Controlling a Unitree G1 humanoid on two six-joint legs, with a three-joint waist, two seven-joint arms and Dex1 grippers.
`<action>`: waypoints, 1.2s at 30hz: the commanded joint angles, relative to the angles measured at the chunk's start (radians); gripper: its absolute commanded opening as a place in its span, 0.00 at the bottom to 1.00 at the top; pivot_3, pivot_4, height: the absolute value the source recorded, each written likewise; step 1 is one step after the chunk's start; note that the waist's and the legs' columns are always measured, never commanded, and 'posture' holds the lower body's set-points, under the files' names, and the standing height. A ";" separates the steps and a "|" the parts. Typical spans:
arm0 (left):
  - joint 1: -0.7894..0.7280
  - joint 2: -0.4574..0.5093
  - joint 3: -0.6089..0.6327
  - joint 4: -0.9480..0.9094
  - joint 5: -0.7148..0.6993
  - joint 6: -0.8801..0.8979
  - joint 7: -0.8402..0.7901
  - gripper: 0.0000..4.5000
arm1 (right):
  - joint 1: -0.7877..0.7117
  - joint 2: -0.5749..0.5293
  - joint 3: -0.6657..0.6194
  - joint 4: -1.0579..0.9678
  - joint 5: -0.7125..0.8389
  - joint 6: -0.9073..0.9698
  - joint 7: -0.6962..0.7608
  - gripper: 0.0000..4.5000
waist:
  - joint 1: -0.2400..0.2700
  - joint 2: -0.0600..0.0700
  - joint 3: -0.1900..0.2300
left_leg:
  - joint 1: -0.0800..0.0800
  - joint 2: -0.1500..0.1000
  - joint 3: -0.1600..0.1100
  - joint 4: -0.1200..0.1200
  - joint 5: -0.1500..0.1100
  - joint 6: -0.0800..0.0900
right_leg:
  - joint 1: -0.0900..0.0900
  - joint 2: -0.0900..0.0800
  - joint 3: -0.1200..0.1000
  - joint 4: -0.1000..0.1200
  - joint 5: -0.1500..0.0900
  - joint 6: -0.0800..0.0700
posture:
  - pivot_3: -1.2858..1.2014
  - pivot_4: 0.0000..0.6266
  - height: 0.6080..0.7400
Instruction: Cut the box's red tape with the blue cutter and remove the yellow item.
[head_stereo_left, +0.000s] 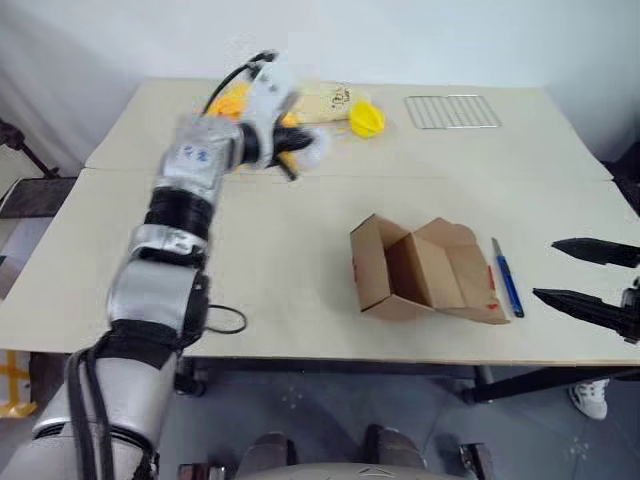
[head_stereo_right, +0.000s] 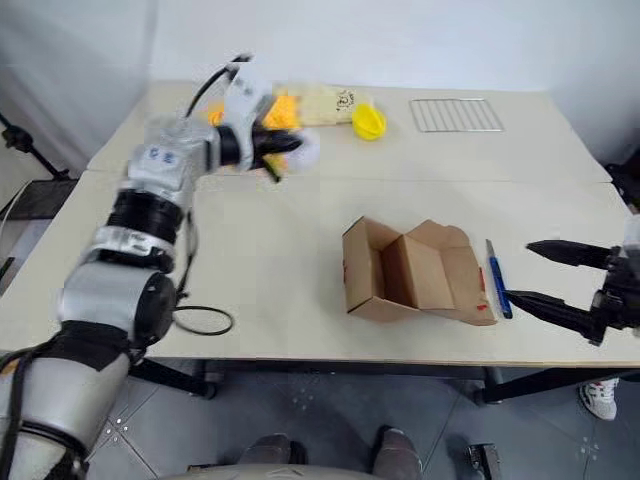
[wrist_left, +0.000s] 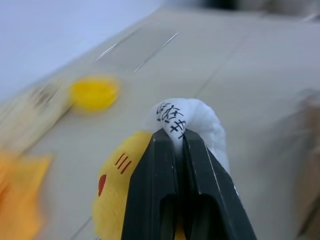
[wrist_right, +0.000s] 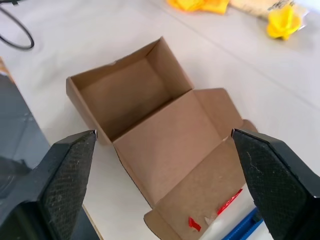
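The left gripper (wrist_left: 176, 150), raised in the upper left of the frame over the far side of the pale beige table (head_stereo_left: 290, 270), is clamped on the white tag end of a yellow plush item (wrist_left: 116, 185) with red markings. At the right edge of the frame the right gripper (head_stereo_left: 580, 275) hangs with its two black fingers spread wide and nothing between them, just beside the slim blue pen-shaped cutter (head_stereo_left: 507, 282). The cutter lies flat against the right side of the small brown cardboard box (head_stereo_left: 420, 270), which stands open near centre frame, flaps spread, its inside bare. Scraps of bright red tape (wrist_right: 227, 205) cling to the lid flap nearest the cutter.
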 joint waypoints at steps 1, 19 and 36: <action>0.096 0.041 -0.038 -0.086 0.054 0.127 0.056 0.01 | -0.112 -0.042 0.097 0.087 -0.020 -0.043 0.038 1.00 | -0.002 0.000 0.000 | 0.000 0.000 0.001 0.000 0.000 0.000 | 0.000 0.000 0.000 0.000 0.000 0.000 | 0.52 0.24 1.00; 0.302 0.150 -0.012 -0.497 0.039 0.364 0.135 0.45 | -0.512 -0.078 0.421 0.380 -0.159 -0.116 0.199 1.00 | 0.001 -0.008 0.005 | -0.004 0.000 -0.001 0.003 0.000 -0.001 | -0.002 0.000 -0.001 0.000 0.000 0.001 | 0.52 0.24 1.00; 0.724 0.204 0.256 -1.047 -0.437 0.334 -0.193 0.99 | -0.366 -0.087 0.369 0.726 -0.289 -0.317 0.217 1.00 | 0.000 -0.004 0.005 | -0.003 0.001 0.001 0.003 0.000 -0.001 | -0.001 0.000 -0.001 0.000 0.000 0.001 | 0.52 0.24 1.00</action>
